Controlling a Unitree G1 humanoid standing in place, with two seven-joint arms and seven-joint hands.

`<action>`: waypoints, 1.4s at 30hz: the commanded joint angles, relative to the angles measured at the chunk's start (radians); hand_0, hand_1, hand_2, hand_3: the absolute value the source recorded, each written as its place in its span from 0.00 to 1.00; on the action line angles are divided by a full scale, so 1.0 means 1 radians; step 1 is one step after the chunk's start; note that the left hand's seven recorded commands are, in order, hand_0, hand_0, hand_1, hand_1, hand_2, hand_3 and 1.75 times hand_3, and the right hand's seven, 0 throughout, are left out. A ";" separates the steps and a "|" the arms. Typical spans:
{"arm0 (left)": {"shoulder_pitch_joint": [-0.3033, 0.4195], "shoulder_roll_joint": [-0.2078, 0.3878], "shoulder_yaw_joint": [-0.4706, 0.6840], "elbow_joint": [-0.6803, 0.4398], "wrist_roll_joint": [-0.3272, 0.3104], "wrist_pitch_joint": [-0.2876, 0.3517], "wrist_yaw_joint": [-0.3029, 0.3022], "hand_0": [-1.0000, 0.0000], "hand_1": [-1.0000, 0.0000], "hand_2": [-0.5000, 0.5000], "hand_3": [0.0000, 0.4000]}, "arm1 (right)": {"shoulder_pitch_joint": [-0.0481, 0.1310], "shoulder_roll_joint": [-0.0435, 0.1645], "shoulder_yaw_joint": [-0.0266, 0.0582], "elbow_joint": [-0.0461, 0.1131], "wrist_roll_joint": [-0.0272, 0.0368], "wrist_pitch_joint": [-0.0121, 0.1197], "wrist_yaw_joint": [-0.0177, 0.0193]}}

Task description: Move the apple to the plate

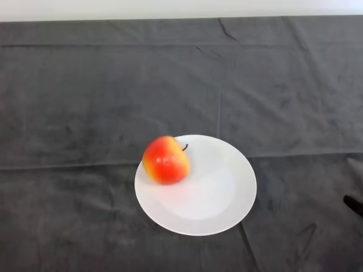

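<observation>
A red and yellow apple (165, 160) rests on the white plate (221, 192), over the plate's upper left part by the rim. Its dark stem points up and to the right. The plate lies on the dark cloth, slightly below the middle of the head view.
The dark grey cloth (85, 102) covers the whole table, with creases and fold lines across it. A pale strip (170, 8) runs behind the table's far edge. A small dark shape (355, 205) pokes in at the right edge.
</observation>
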 commanded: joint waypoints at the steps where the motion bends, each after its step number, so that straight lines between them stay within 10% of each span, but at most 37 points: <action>1: -0.081 0.090 0.041 0.039 -0.014 -0.033 0.014 1.00 1.00 0.50 0.00 | 0.027 0.020 0.0091 0.031 0.0296 0.027 -0.0047; 42: -0.135 0.164 0.061 0.239 -0.070 -0.127 0.077 1.00 1.00 0.50 0.00 | 0.026 0.011 0.0229 0.034 0.0420 0.018 -0.0130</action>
